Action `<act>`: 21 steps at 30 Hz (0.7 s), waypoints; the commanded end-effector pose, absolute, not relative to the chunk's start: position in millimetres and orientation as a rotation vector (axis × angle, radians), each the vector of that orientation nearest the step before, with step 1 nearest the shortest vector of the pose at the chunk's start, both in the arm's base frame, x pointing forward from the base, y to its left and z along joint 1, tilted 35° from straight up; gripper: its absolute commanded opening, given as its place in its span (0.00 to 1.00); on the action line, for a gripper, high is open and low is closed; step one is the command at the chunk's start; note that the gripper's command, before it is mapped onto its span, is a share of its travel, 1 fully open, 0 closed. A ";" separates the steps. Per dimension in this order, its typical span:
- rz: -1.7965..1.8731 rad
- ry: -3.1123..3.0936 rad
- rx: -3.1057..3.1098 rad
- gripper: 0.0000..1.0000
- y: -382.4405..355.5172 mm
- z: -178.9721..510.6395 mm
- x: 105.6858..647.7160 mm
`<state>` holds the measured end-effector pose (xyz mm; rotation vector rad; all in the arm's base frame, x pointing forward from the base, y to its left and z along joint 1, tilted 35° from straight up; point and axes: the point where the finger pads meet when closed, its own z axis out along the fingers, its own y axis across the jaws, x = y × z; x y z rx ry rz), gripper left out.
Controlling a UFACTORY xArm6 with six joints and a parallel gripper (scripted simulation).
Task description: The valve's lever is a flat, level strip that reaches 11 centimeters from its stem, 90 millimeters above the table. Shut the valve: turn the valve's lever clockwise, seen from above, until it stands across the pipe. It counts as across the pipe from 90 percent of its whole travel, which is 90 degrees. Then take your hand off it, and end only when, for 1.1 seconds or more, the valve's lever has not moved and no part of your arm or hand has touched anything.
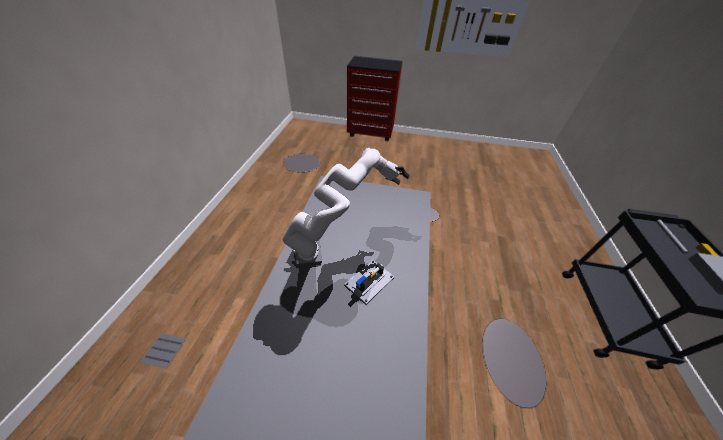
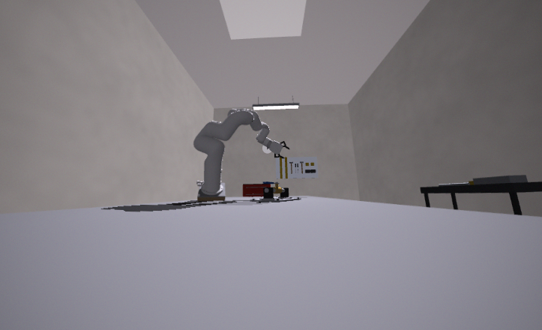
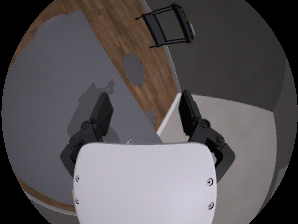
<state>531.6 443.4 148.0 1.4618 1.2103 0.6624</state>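
Overhead, gripper (image 1: 401, 172) jaws apart, empty, well apart from valve (image 1: 369, 280)

Nothing here carries writing I can read. The tool board (image 1: 471, 24) on the far wall shows only hanging tools and coloured blocks, no lettering. The red drawer cabinet (image 1: 373, 97) has plain fronts, no labels or numbers. The valve (image 1: 368, 278) and its plate on the grey table (image 1: 325, 350) are too small to show any marking. The black cart (image 1: 660, 252) and the grey box on it bear no visible print either.
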 end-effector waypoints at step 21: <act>0.125 1.091 1.840 1.00 217.8 236.1 534.5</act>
